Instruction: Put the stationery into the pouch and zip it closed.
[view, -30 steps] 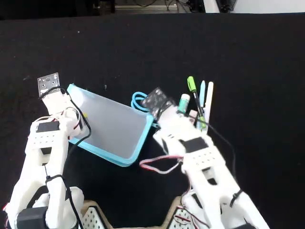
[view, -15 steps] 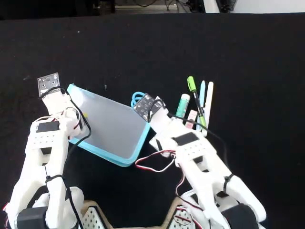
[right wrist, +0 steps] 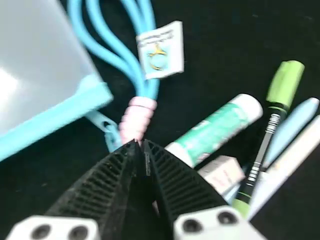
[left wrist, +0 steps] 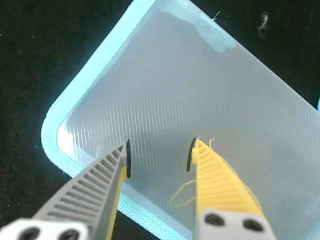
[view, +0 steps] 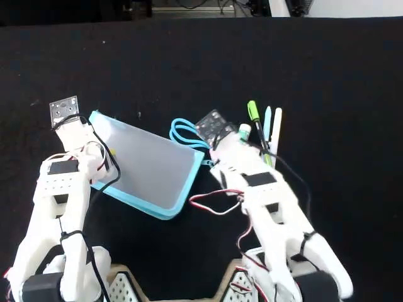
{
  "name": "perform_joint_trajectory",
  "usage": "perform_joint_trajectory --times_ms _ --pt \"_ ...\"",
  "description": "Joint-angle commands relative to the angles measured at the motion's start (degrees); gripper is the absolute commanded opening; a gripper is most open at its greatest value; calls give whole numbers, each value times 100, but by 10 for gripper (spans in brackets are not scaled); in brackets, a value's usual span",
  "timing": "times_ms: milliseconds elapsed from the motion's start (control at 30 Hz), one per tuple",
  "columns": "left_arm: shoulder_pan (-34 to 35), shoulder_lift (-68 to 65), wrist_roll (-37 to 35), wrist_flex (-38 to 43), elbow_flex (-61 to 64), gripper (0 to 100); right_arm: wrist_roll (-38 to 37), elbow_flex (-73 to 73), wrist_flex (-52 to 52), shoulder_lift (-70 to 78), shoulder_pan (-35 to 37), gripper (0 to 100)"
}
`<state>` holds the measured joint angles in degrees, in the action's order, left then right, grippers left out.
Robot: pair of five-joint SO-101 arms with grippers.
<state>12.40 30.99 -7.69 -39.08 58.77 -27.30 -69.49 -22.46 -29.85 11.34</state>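
From above, the clear pouch [view: 148,167] with blue edging lies flat on the black desk [view: 189,56] between the two arms, its blue cord [view: 184,133] looped at the right corner. A green marker [view: 254,114], two pens [view: 267,119] and a glue stick [view: 242,132] lie just beside the right arm [view: 264,195]. From the left wrist, the left hand [left wrist: 159,155] stands narrowly open over the pouch near its rounded corner. From the right wrist, the right hand [right wrist: 139,147] is pinched closed, its tips at a pink bead [right wrist: 135,117] on the cord.
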Motion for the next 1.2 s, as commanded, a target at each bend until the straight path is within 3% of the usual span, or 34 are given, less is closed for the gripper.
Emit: perform_joint_trajectory --times_ms 0,167,367,667,867,1033,1167 --pt "-13 44 -35 18 -365 213 264 31 -308 -699 -123 10" --pt "-13 44 -35 18 -365 213 325 -13 -1451 -1675 422 17" --pt "-13 35 -35 18 -365 213 281 -154 -1319 -1569 651 226" --pt "-13 35 -35 18 -365 213 -79 -119 35 -110 633 149" --pt "-13 35 -35 18 -365 213 -70 40 44 233 633 142" --pt "-22 9 -35 18 -365 213 -79 57 88 382 633 14" --pt "-13 9 -35 18 -365 213 -255 110 88 532 633 77"
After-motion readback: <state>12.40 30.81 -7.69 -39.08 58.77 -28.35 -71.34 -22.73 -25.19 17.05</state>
